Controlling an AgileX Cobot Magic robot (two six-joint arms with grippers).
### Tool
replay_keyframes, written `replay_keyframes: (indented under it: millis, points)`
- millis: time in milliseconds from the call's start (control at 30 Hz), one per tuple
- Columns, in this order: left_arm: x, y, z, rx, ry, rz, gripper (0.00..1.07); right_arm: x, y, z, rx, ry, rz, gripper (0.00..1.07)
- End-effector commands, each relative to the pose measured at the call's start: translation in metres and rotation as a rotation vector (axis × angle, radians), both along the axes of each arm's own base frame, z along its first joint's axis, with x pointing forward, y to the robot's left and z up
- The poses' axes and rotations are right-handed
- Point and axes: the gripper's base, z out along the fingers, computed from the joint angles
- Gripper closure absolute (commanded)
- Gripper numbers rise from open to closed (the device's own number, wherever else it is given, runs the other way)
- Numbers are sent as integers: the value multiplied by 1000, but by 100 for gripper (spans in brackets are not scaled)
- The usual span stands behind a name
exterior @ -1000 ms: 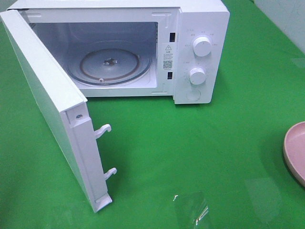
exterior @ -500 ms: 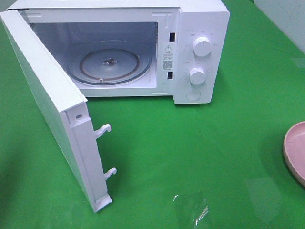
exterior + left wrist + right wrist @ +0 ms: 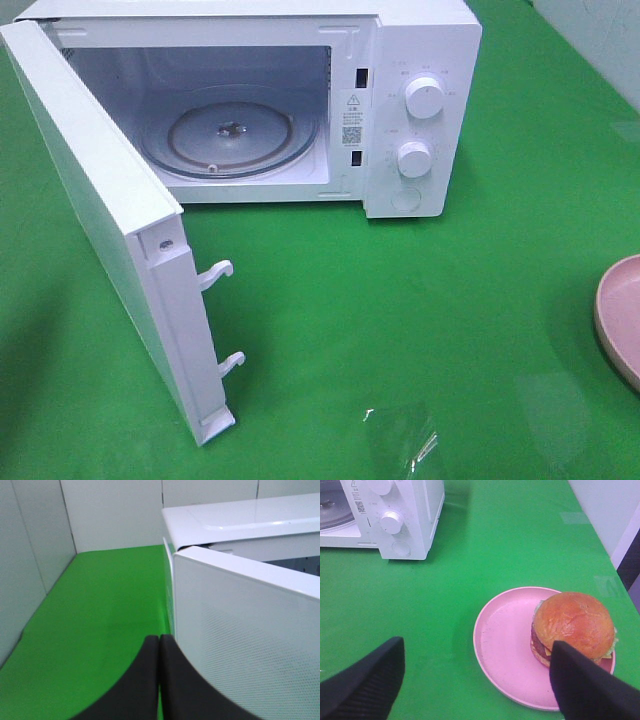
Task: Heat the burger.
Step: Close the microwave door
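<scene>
green cloth (image 3: 420,300) covers the whole work surface, and on it stands a white microwave (image 3: 420,40) with its door (image 3: 100,210) swung wide open toward the left side of the high view, two white latch hooks (image 3: 215,272) sticking out of the door's edge. inside the cavity lies a round glass turntable (image 3: 230,135), bare. two white knobs (image 3: 425,98) sit one above the other on the control panel, with a round button below them. the burger (image 3: 574,625) sits on a pink plate (image 3: 505,645), toward the plate's side that is farther from the microwave, with its glossy brown bun on top and lettuce and patty showing beneath; in the high view only the plate's rim (image 3: 612,315) shows at the right edge, well apart from the microwave. the right gripper (image 3: 477,680) hangs above the cloth and plate with its dark fingers (image 3: 367,680) spread wide, holding nothing. the left gripper (image 3: 159,652) has its two dark fingers pressed together with nothing between them, just beside the outer face of the open door.
</scene>
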Motion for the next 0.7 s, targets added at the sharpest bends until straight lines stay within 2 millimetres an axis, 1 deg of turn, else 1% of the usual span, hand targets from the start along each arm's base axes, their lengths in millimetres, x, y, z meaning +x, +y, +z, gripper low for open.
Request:
replay_keyframes:
  millis: [33, 67, 167, 233, 400, 433, 467, 500, 600, 667, 700]
  points:
    - [5, -4, -4, -32, -3, -41, 107, -4, 0, 0, -6, -33, -3, 32]
    - [9, -7, -11, -52, 31, -79, 107, -4, 0, 0, -6, -33, -3, 32]
    - [10, -9, -15, -63, 45, -97, 107, -4, 0, 0, -6, -33, -3, 32]
    - [17, -16, -23, -74, 80, -164, 107, -4, 0, 0, -6, -33, -3, 32]
    - [26, -26, -28, -86, 117, -216, 107, -4, 0, 0, -6, -33, -3, 32]
    - [29, -33, -30, -83, 125, -249, 107, -4, 0, 0, -6, -33, -3, 32]
    - [29, -33, -30, -83, 125, -249, 107, -4, 0, 0, -6, -33, -3, 32]
    - [32, -40, -31, -81, 134, -276, 107, -4, 0, 0, -6, -33, -3, 32]
    - [33, -44, -33, -74, 138, -290, 107, -4, 0, 0, -6, -33, -3, 32]
    - [34, -51, -38, -76, 160, -296, 107, -4, 0, 0, -6, -33, -3, 32]
    - [34, -51, -38, -76, 160, -296, 107, -4, 0, 0, -6, -33, -3, 32]
